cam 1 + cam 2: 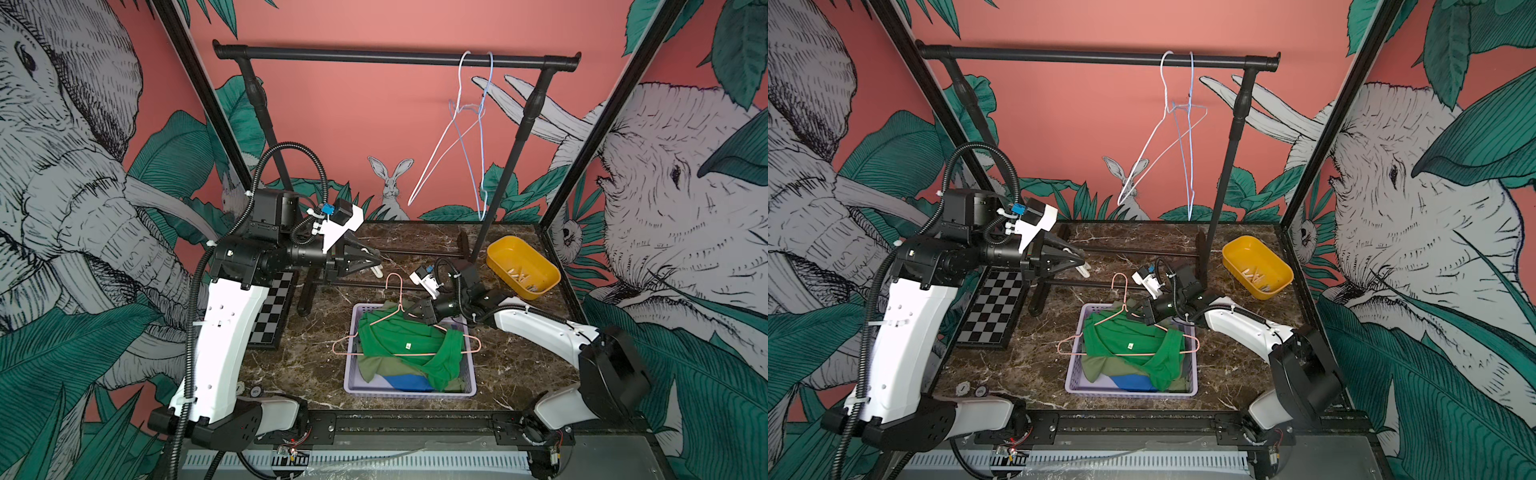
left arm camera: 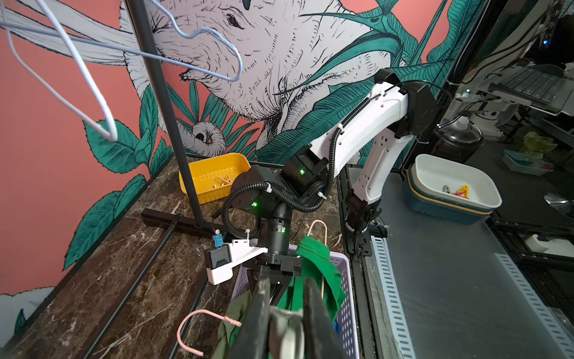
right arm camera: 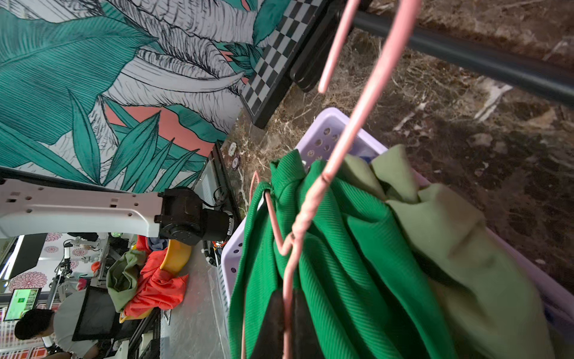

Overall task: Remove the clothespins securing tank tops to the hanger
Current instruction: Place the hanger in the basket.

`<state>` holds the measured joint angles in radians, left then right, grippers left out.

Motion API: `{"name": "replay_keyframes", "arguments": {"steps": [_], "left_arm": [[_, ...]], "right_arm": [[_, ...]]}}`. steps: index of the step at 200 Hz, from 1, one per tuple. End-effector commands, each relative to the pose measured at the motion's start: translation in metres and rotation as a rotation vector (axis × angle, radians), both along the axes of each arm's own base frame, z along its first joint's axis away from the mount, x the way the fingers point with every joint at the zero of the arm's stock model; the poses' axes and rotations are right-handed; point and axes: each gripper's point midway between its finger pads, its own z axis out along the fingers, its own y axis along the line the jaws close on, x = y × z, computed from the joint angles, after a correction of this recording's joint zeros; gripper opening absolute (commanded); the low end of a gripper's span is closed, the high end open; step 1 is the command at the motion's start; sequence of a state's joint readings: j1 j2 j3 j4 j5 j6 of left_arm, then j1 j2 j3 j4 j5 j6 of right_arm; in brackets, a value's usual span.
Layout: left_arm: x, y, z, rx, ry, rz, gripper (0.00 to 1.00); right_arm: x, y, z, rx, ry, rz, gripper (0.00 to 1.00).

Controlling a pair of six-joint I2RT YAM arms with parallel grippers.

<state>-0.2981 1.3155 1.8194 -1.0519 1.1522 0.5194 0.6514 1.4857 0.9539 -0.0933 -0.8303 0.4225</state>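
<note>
White clothespin: a small pale plastic clip, blurred in the left wrist view, sits between the two dark fingers of the left pincer. The pincer is closed on it, raised above the worktop behind the basket.
Tan clothespins: several small tan clips lie loose inside the yellow tray, at the back right of the worktop.
Tank tops: three, crumpled together in the basket. The bright green one lies on top and has a fine ribbed knit. The olive one is smoother and lies under it. The blue one shows only a corner at the front.
Hanger: thin pink wire with a twisted neck, lying across the green top.
Right pincer: low over the back of the basket. The wire runs between its fingers, close on both sides. I cannot tell if they press it.
Basket: lilac plastic, rectangular, walls with round holes.
Worktop: dark brown marble pattern with white veins.
</note>
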Motion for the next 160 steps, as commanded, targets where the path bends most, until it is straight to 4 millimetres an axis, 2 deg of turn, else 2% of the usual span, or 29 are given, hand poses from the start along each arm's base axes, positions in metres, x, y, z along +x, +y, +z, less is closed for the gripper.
{"name": "replay_keyframes", "arguments": {"steps": [1,12,34,67,82,106,140,160], "left_arm": [[0.002,-0.002,0.006,-0.038,0.006,-0.012,0.00],[0.002,-0.002,0.006,-0.039,0.007,-0.014,0.00],[0.001,-0.003,0.005,-0.051,0.032,-0.026,0.00],[0.000,-0.003,0.002,-0.053,0.052,-0.023,0.00],[0.001,-0.004,0.001,-0.052,0.061,-0.022,0.00],[0.006,-0.007,0.003,-0.074,0.093,-0.031,0.00],[0.016,-0.013,0.004,-0.098,0.143,-0.042,0.00],[0.017,-0.016,0.005,-0.097,0.147,-0.050,0.00]], "right_arm": [[0.006,-0.005,-0.006,-0.063,-0.050,-0.038,0.21],[0.009,-0.009,-0.007,-0.093,-0.069,-0.051,0.31],[0.013,-0.011,0.001,-0.103,-0.103,-0.060,0.42],[0.017,-0.016,0.016,-0.133,-0.165,-0.072,0.49],[0.020,-0.020,0.032,-0.137,-0.213,-0.083,0.50],[0.013,-0.017,0.078,-0.038,-0.277,-0.064,0.51],[-0.021,-0.014,0.164,0.168,-0.409,-0.010,0.54],[-0.040,-0.012,0.204,0.245,-0.476,0.029,0.60]]}}
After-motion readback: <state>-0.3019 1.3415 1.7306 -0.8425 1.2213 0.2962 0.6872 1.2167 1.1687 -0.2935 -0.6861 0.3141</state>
